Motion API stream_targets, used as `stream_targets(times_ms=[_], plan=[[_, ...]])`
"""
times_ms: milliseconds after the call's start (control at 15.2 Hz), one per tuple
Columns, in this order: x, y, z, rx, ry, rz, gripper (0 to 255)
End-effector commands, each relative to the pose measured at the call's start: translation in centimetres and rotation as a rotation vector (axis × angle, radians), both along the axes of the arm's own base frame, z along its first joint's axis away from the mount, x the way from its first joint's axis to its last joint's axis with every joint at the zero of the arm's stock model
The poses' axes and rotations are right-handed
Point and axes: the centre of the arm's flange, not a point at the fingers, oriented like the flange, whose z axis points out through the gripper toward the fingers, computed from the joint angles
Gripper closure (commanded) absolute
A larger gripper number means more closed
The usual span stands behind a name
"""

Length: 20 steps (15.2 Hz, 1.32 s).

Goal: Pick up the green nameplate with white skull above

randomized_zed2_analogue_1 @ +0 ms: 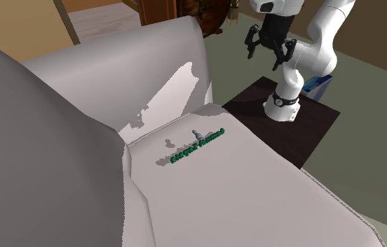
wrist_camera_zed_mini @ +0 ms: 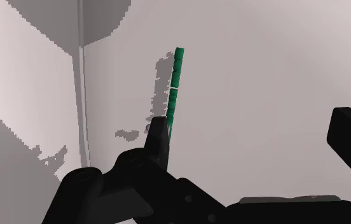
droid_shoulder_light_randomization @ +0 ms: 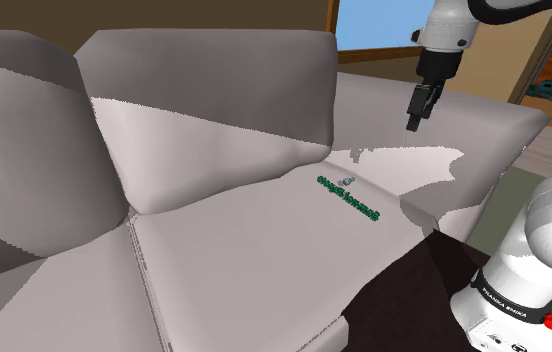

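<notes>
A pale grey sofa (droid_shoulder_light_randomization: 264, 270) takes up most of the scene, with a tall backrest (droid_shoulder_light_randomization: 204, 100), a broad armrest (droid_shoulder_light_randomization: 484, 125) and seat cushions parted by a seam (wrist_camera_zed_mini: 82, 95). Jagged patches of shade lie across it. A dark stand (randomized_zed2_analogue_1: 304, 119) sits on the floor by the sofa's front, at the armrest end, and the white arm (randomized_zed2_analogue_1: 325, 35) rises from it. Behind the sofa are wood-coloured walls and a window (droid_shoulder_light_randomization: 374, 25) showing blue sky.

The gripper (droid_shoulder_light_randomization: 419, 112) hangs high in the air near the armrest end and points down. Its two black fingers (wrist_camera_zed_mini: 158, 137) are spread wide, with nothing between them.

The nameplate (droid_shoulder_light_randomization: 347, 196) stands on its edge on the seat cushion, well below the fingers and close to the foot of the armrest. In the wrist view it runs away from the gripper as a thin green strip. It is not in the gap between the fingers but lined up with one of them, and that fingertip hides its near end. The crease between seat and armrest lies farther out, beyond that same finger.

The nameplate is a row of dark green raised letters, too small to read. A small pale grey skull (droid_shoulder_light_randomization: 344, 178) sits just beside the middle of the row, on the armrest side. Seen edge-on from the wrist, the strip has a thin white line across it and a ragged shadow alongside.
</notes>
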Motion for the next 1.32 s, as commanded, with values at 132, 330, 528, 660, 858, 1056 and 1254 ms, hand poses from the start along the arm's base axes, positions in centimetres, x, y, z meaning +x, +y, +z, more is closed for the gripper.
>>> stream_targets(times_ms=[132, 330, 528, 660, 858, 1056, 1254], plan=[[1.1, -0.7, -2.3, 0.006, -0.002, -0.016, 0], [2.7, -1.8, -5.8, 0.015, -0.005, -0.039, 0], [4.3, -2.9, -9.3, 0.024, -0.008, -0.062, 0], [5.4, -3.6, -11.6, 0.03, -0.01, -0.078, 0], [7.0, -4.7, -15.1, 0.039, -0.013, -0.101, 0], [8.5, -5.8, -18.5, 0.048, -0.016, -0.125, 0], [10.1, -6.9, -22.0, 0.057, -0.018, -0.148, 0]])
